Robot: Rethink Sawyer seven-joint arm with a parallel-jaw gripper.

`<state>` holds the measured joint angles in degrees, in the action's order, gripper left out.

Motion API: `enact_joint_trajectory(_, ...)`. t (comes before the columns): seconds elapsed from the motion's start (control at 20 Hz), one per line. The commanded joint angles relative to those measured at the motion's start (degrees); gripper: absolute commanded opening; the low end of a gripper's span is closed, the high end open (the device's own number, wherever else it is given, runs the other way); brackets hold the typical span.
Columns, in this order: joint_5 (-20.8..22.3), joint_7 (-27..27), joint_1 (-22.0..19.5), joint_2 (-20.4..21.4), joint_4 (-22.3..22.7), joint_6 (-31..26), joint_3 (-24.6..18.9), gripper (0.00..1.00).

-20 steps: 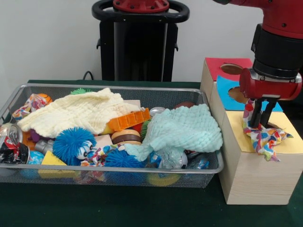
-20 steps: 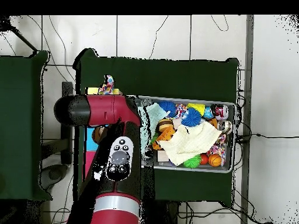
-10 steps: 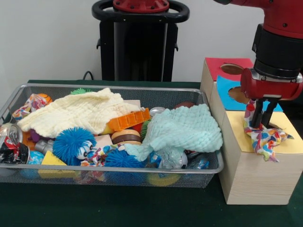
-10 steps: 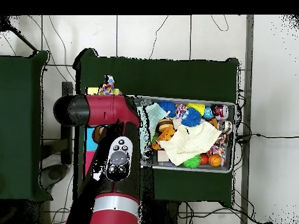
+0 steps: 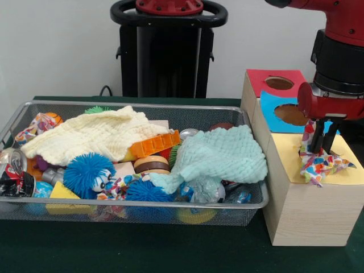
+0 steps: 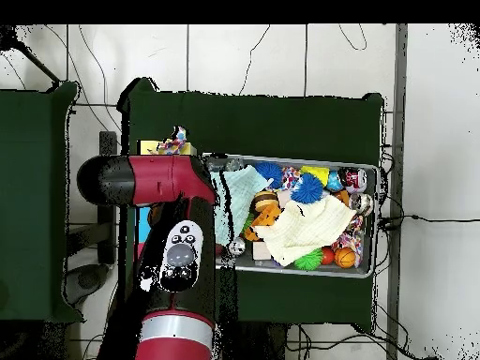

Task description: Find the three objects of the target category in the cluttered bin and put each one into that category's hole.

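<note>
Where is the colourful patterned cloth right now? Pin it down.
In the front view, the colourful patterned cloth lies at the right, crumpled on the yellow top of the wooden box, under the claw, just nearer than the blue panel's round hole.

No legible text or labels anywhere

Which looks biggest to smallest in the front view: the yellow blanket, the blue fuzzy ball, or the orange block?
1. Yellow blanket
2. Blue fuzzy ball
3. Orange block, partly hidden, so its rank is unsure

Even, soft indoor light; faint shadows.
</note>
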<state>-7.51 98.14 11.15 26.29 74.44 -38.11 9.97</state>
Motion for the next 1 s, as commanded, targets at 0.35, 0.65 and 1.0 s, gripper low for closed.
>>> enact_joint_trajectory(0.35,-2.48,13.68,-0.17,-3.57,0.96,4.96,-3.38,0.00)
enact_joint_trajectory(0.65,-2.44,12.00,-1.22,-4.78,-0.10,7.14,-4.12,0.00)
enact_joint_trajectory(1.0,-2.00,11.00,-2.00,-6.56,-1.25,9.80,-4.18,0.00)
